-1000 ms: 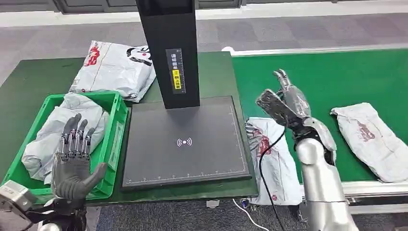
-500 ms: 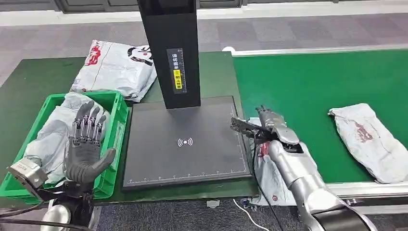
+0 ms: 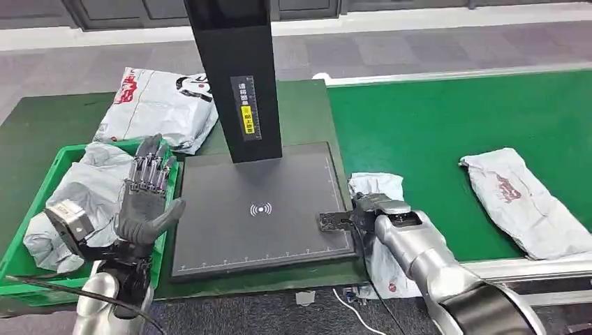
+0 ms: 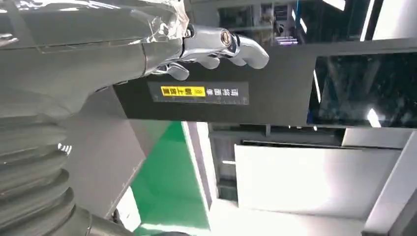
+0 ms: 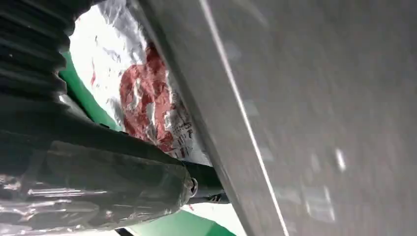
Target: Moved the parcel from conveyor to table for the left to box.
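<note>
Silver and grey, the right arm is seen entering from below in the head view, with the right hand [image 3: 349, 218] lying low at the near right edge of the dark scanner plate [image 3: 258, 209]. Its fingers are stretched flat toward the plate, and whether anything is pinched under them cannot be told. Directly beneath and beside this hand lies the parcel [image 3: 380, 192], a crumpled grey-white mailer with red print, resting partly on the green conveyor [image 3: 433, 118] and hanging over its near edge, just beside the plate. In the right wrist view the same parcel [image 5: 142, 98] is seen pressed close against the plate's edge [image 5: 295, 98].

On the other side, the left hand [image 3: 145, 202] is held upright with its palm facing forward, fingers spread apart and holding nothing; it stands over the near right corner of the green box [image 3: 42, 202]. In the left wrist view its fingertips [image 4: 216, 42] are seen loosely extended in front of the black post. Inside the box, a grey bagged parcel [image 3: 84, 192] is lying.

Farther along the conveyor to the right, a second mailer [image 3: 520, 199] rests flat, well apart from the right hand. Behind the plate the black post [image 3: 237, 77] rises, carrying a yellow label [image 3: 246, 115]. Beyond the box, on the dark green table [image 3: 42, 132], another printed mailer [image 3: 157, 108] is lying beside the post.
</note>
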Robot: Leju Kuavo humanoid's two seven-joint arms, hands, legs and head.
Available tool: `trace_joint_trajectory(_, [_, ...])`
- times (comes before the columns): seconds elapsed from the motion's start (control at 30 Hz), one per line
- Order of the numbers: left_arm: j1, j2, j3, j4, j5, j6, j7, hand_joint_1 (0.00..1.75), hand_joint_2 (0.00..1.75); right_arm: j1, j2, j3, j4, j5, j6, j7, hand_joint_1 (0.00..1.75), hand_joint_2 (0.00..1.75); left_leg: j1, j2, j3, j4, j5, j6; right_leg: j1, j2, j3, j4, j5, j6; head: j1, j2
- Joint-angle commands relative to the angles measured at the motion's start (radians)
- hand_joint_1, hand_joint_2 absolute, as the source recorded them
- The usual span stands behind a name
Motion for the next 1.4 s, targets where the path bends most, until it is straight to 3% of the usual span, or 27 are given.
trace_joint_trajectory(0.03, [-0.042, 0.045, -0.065, 0.095, 0.019, 0.013, 0.004, 0.0, 1.75, 0.094, -0.064, 0.192, 0.133, 0.042, 0.089, -0.002, 0.0, 0.0, 0.002, -0.007, 0.0, 0.001, 0.001, 0.0, 0.002, -0.007, 0.002, 0.0, -0.001, 0.0, 0.0, 0.0])
trace_joint_trajectory(0.07, [-0.036, 0.045, -0.064, 0.089, 0.021, 0.017, 0.005, 0.0, 1.75, 0.092, -0.069, 0.196, 0.133, 0.043, 0.091, 0.006, 0.0, 0.0, 0.001, -0.015, -0.009, -0.005, 0.009, 0.001, 0.002, -0.015, -0.005, -0.007, 0.005, 0.001, 0.0, 0.0])
trace_joint_trajectory(0.1, [-0.031, 0.044, -0.063, 0.085, 0.022, 0.019, 0.008, 0.0, 1.75, 0.09, -0.076, 0.199, 0.134, 0.046, 0.093, 0.015, 0.0, 0.0, 0.003, -0.004, 0.009, 0.005, -0.005, 0.001, 0.003, -0.004, 0.01, 0.004, -0.008, -0.001, 0.0, 0.0])
trace_joint_trajectory(0.13, [-0.03, 0.044, -0.063, 0.081, 0.023, 0.02, 0.009, 0.0, 1.75, 0.086, -0.083, 0.199, 0.133, 0.046, 0.093, 0.026, 0.0, 0.0, 0.003, -0.008, -0.001, 0.007, -0.003, 0.002, 0.003, -0.008, 0.002, 0.005, -0.006, 0.0, 0.0, 0.0])
trace_joint_trajectory(0.2, [-0.028, 0.044, -0.062, 0.076, 0.024, 0.023, 0.012, 0.0, 1.75, 0.077, -0.099, 0.203, 0.134, 0.049, 0.095, 0.037, 0.0, 0.0, 0.003, -0.011, -0.005, 0.006, -0.001, 0.002, 0.003, -0.011, 0.0, 0.003, -0.004, 0.001, 0.0, 0.0])
trace_joint_trajectory(0.27, [-0.028, 0.044, -0.062, 0.076, 0.024, 0.023, 0.013, 0.0, 1.75, 0.075, -0.1, 0.203, 0.134, 0.049, 0.095, 0.034, 0.0, 0.0, 0.004, -0.008, 0.012, 0.004, -0.005, 0.001, 0.003, -0.008, 0.01, 0.002, -0.009, 0.001, 0.0, 0.0])
trace_joint_trajectory(0.47, [-0.022, 0.048, -0.059, 0.074, 0.024, 0.023, 0.014, 0.0, 1.75, 0.074, -0.163, 0.204, 0.126, 0.05, 0.085, 0.06, 0.0, 0.0, 0.001, -0.016, -0.002, 0.003, 0.003, 0.004, 0.003, -0.016, 0.001, -0.002, -0.002, 0.003, 0.0, 0.0])
trace_joint_trajectory(0.53, [-0.018, 0.051, -0.055, 0.072, 0.025, 0.023, 0.014, 0.0, 1.75, 0.077, -0.212, 0.209, 0.116, 0.055, 0.068, 0.061, 0.0, 0.0, -0.001, -0.013, 0.009, 0.008, -0.003, 0.006, 0.003, -0.013, 0.008, 0.002, -0.007, 0.005, 0.0, 0.0])
trace_joint_trajectory(0.63, [-0.003, 0.055, -0.046, 0.06, 0.026, 0.024, 0.014, 0.0, 1.75, 0.083, -0.294, 0.22, 0.095, 0.06, 0.04, 0.044, 0.0, 0.0, -0.002, -0.021, -0.01, 0.009, 0.006, 0.012, 0.002, -0.022, -0.005, -0.004, -0.001, 0.011, 0.0, 0.0])
trace_joint_trajectory(0.7, [0.008, 0.057, -0.04, 0.051, 0.026, 0.024, 0.013, 0.0, 1.75, 0.112, -0.355, 0.214, 0.062, 0.049, 0.013, 0.037, 0.0, 0.0, -0.003, -0.031, -0.005, 0.013, 0.004, 0.017, 0.0, -0.032, 0.001, -0.002, -0.006, 0.015, 0.0, 0.0])
trace_joint_trajectory(0.73, [0.011, 0.058, -0.037, 0.047, 0.027, 0.024, 0.013, 0.0, 1.75, 0.135, -0.385, 0.209, 0.038, 0.041, -0.004, 0.045, 0.0, 0.0, -0.003, -0.037, -0.015, 0.013, 0.01, 0.019, 0.0, -0.038, -0.006, -0.004, -0.002, 0.016, 0.0, 0.0])
trace_joint_trajectory(0.8, [0.015, 0.062, -0.031, 0.04, 0.028, 0.029, 0.011, 0.0, 1.75, 0.184, -0.44, 0.199, -0.013, 0.02, -0.031, 0.039, 0.0, 0.0, -0.003, -0.043, -0.01, 0.011, 0.013, 0.024, -0.003, -0.044, 0.002, -0.01, -0.002, 0.017, 0.0, 0.0])
trace_joint_trajectory(0.83, [0.02, 0.065, -0.028, 0.034, 0.028, 0.034, 0.011, 0.0, 1.75, 0.205, -0.466, 0.195, -0.042, 0.014, -0.041, 0.043, 0.0, 0.0, -0.003, -0.051, -0.02, 0.011, 0.018, 0.027, -0.003, -0.051, -0.003, -0.013, 0.0, 0.02, 0.0, 0.0])
trace_joint_trajectory(0.87, [0.024, 0.068, -0.025, 0.028, 0.029, 0.035, 0.011, 0.0, 1.75, 0.216, -0.479, 0.192, -0.059, 0.01, -0.045, 0.046, 0.0, 0.0, -0.004, -0.048, -0.004, 0.009, 0.012, 0.028, -0.004, -0.046, 0.013, -0.014, -0.009, 0.018, -0.001, 0.0])
trace_joint_trajectory(0.9, [0.027, 0.07, -0.023, 0.025, 0.03, 0.036, 0.012, 0.0, 1.75, 0.23, -0.497, 0.188, -0.087, 0.002, -0.039, 0.051, 0.0, 0.0, -0.005, -0.056, -0.022, 0.011, 0.019, 0.032, -0.004, -0.051, 0.001, -0.016, -0.004, 0.019, 0.0, 0.0])
trace_joint_trajectory(0.97, [0.033, 0.071, -0.022, 0.022, 0.03, 0.035, 0.012, 0.0, 1.75, 0.245, -0.51, 0.184, -0.111, -0.004, -0.033, 0.051, 0.0, 0.0, -0.006, -0.063, -0.025, 0.003, 0.024, 0.036, -0.005, -0.053, 0.003, -0.026, 0.0, 0.02, 0.001, 0.0])
trace_joint_trajectory(1.0, [0.033, 0.071, -0.022, 0.022, 0.03, 0.035, 0.012, 0.0, 1.75, 0.245, -0.51, 0.184, -0.111, -0.004, -0.033, 0.051, 0.0, 0.0, -0.008, -0.053, -0.02, 0.004, 0.02, 0.035, -0.007, -0.04, 0.005, -0.024, 0.011, 0.028, 0.001, 0.0])
trace_joint_trajectory(1.03, [0.034, 0.07, -0.022, 0.022, 0.03, 0.035, 0.012, 0.0, 1.75, 0.244, -0.509, 0.184, -0.113, -0.005, -0.03, 0.052, 0.0, 0.0, -0.009, -0.055, -0.023, 0.002, 0.022, 0.036, -0.009, -0.043, 0.008, -0.025, 0.013, 0.033, 0.003, 0.0])
trace_joint_trajectory(1.07, [0.03, 0.07, -0.023, 0.023, 0.03, 0.035, 0.012, 0.0, 1.75, 0.243, -0.504, 0.183, -0.117, -0.006, -0.026, 0.058, 0.0, 0.0, -0.008, -0.043, -0.022, 0.005, 0.019, 0.035, -0.008, -0.03, 0.005, -0.024, 0.016, 0.03, 0.002, 0.0])
trace_joint_trajectory(1.33, [0.035, 0.067, -0.022, 0.018, 0.03, 0.035, 0.011, 0.0, 1.75, 0.324, -0.533, 0.174, -0.208, -0.028, -0.007, 0.07, 0.0, 0.0, -0.009, -0.055, -0.022, 0.005, 0.018, 0.039, -0.008, -0.041, 0.008, -0.028, 0.009, 0.034, 0.002, 0.0])
trace_joint_trajectory(1.4, [0.035, 0.067, -0.022, 0.018, 0.03, 0.035, 0.011, 0.0, 1.75, 0.324, -0.533, 0.174, -0.208, -0.028, -0.007, 0.07, 0.0, 0.0, -0.008, -0.051, -0.019, 0.007, 0.014, 0.04, -0.007, -0.037, 0.011, -0.026, 0.008, 0.034, 0.002, 0.0])
